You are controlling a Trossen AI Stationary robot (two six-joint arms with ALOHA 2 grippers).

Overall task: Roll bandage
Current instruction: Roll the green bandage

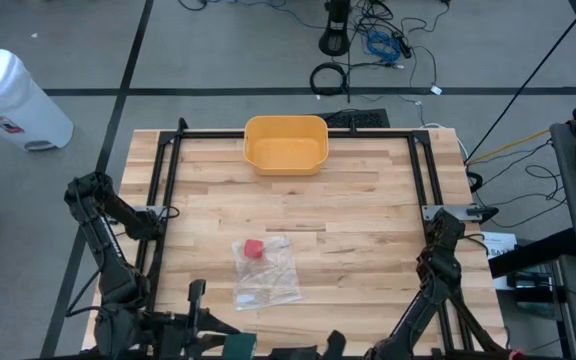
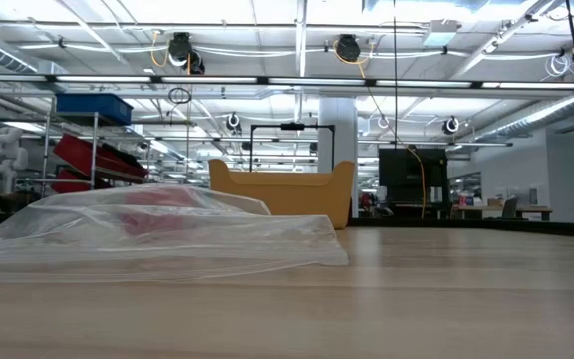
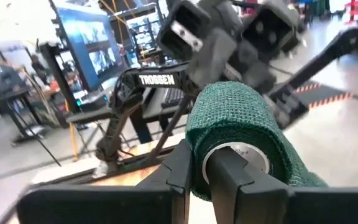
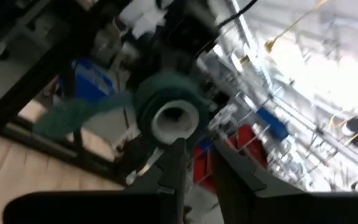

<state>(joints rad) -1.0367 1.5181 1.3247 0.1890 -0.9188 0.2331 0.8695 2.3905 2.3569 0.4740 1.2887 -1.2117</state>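
While both arms sit folded at the table's near edge, the left gripper (image 3: 201, 177) has its fingers clamped on a green bandage roll (image 3: 235, 134): crinkly woven wrap, white core, held off the wood w/ a loose tail. Right gripper (image 4: 194, 168) points at the roll's core, fingers nearly together, holding nothing. Crumpled clear plastic bag (image 1: 266, 270) w/ red item lies mid-table; smooth yellow bin (image 1: 286, 144) at far edge.

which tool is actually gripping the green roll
the left tool: it pinches the green bandage roll at its core; the right tool only points at it
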